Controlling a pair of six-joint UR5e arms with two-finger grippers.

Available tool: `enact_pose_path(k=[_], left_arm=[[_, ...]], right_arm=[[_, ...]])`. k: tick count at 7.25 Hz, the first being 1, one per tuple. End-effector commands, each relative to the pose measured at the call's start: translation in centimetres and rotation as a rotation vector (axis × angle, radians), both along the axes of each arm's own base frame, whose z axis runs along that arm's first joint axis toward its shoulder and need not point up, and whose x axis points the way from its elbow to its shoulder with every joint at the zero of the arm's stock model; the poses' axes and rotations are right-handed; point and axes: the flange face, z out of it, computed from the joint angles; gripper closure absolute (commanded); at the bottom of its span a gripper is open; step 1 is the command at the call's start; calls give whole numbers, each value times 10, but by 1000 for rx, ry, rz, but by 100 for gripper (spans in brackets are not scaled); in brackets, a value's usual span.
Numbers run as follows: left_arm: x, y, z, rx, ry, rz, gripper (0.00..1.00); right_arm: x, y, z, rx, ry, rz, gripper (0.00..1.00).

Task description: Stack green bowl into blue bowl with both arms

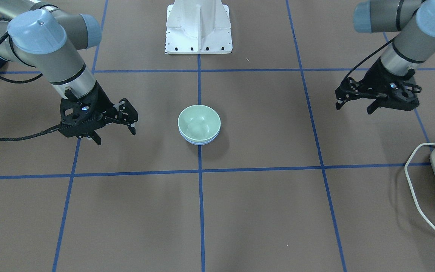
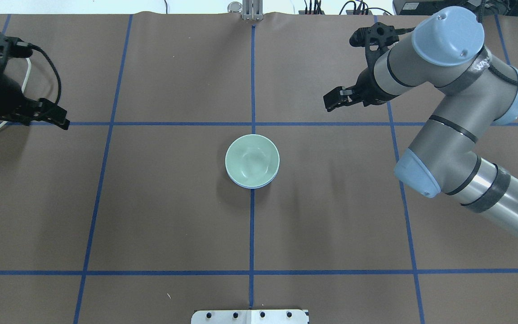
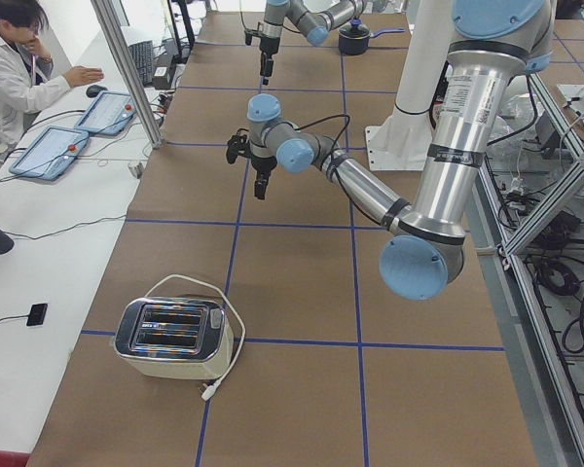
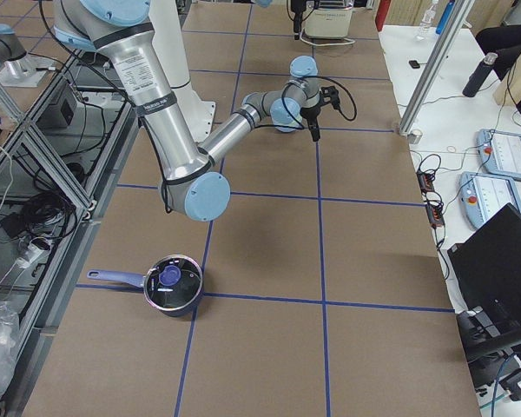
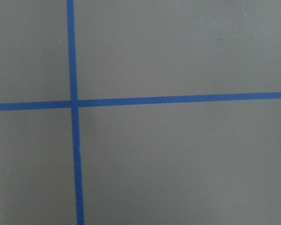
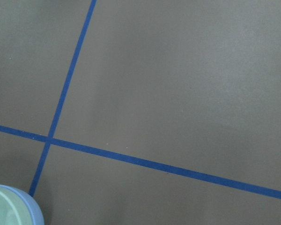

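Over the brown bench (image 1: 263, 211) gridded with blue tape (image 1: 201, 211), the grey jointed right arm (image 1: 51, 56) and left arm (image 1: 410, 41) hang well apart at opposite ends. At the centre, the pale mint-green plastic bowl (image 1: 198, 121) sits nested in the pale periwinkle-blue plastic bowl (image 1: 200, 143), only its rim showing. The black right claw (image 1: 116, 137) and left claw (image 1: 353, 110) hang empty, fingers apart.

Logged green bowl (image 1: 199, 122) nested in blue bowl (image 1: 199, 142), table (image 1: 263, 211) ctr, in front of base column (image 1: 198, 26). Found R gripper (image 1: 114, 135) to robot's right of bowls, L gripper (image 1: 354, 107) to robot's left, both well apart from them. Noted toaster (image 3: 175, 336) at table's L end, operators' side, w/ cord (image 3: 232, 326) looped round it; pot (image 4: 172, 285) at R end, nearer robot's side.
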Motion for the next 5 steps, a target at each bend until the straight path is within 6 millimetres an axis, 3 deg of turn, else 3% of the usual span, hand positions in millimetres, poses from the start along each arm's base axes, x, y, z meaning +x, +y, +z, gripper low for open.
enact_pose_path(k=[1, 3, 4, 5], left_arm=[[-64, 5, 50, 19, -46, 4, 2], [-88, 18, 86, -24, -78, -8, 2], [-101, 21, 99, -24, -91, -3, 2], [-123, 24, 125, -7, -116, 27, 2]], right_arm=[[46, -12, 32, -38, -11, -39, 0], [97, -14, 89, -112, -1, -25, 0], [137, -13, 120, -128, -6, -56, 0], [196, -11, 152, -159, -36, -53, 0]])
